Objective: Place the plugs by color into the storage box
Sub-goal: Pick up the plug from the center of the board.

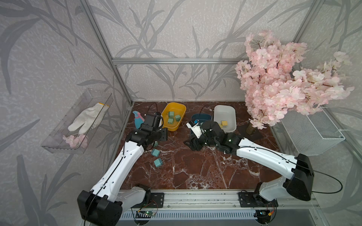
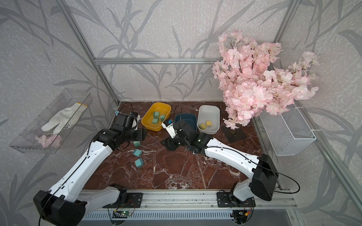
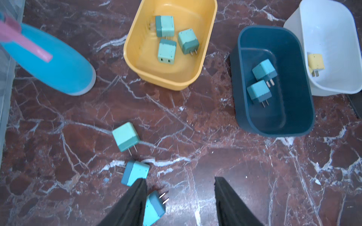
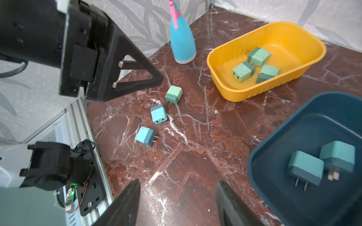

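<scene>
Left gripper (image 3: 180,179), right gripper (image 4: 178,181): jaws spread, empty. Loose sage green cube plug (image 4: 173,94) belongs in green-filled yellow plastic tub (image 4: 254,92).

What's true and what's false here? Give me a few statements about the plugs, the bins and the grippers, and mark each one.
1. The yellow bin holds three green plugs. True.
2. The dark blue bin is empty. False: two teal plugs lie in it.
3. Three loose plugs lie on the table, outside every bin. True.
4. The spray bottle lies on its side. False: it stands upright.
5. The right gripper grips a yellow plug. False: its jaws are apart with nothing between them, and both yellow plugs lie in the white bin.
</scene>
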